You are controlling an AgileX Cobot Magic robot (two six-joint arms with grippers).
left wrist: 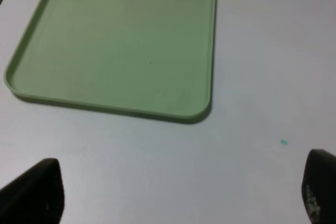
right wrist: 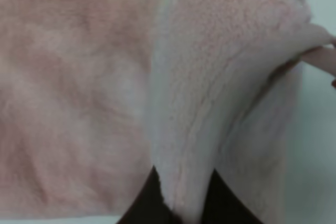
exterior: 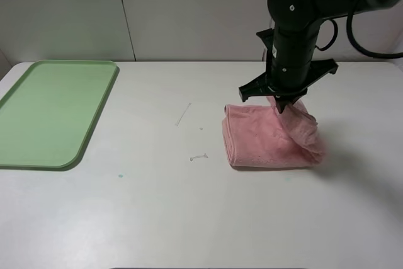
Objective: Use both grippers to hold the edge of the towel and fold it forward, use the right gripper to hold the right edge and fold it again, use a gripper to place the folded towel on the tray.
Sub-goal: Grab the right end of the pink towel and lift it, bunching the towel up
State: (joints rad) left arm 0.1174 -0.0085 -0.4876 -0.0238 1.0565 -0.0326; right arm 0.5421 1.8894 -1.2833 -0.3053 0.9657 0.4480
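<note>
A pink towel (exterior: 261, 138) lies folded on the white table right of centre. My right gripper (exterior: 281, 109) is shut on the towel's right edge and holds that edge lifted and draped over the rest. In the right wrist view the pinched fold (right wrist: 210, 103) rises between the dark fingertips (right wrist: 149, 200). The green tray (exterior: 50, 110) sits at the far left, empty; it also shows in the left wrist view (left wrist: 121, 45). My left gripper (left wrist: 178, 203) is open and empty, hovering above the table near the tray's corner; it is out of the exterior high view.
Small marks and scratches (exterior: 183, 114) dot the white table (exterior: 157, 212) between tray and towel. A teal speck (exterior: 119, 175) lies near the tray's front corner. The right arm (exterior: 296, 23) reaches in from the upper right.
</note>
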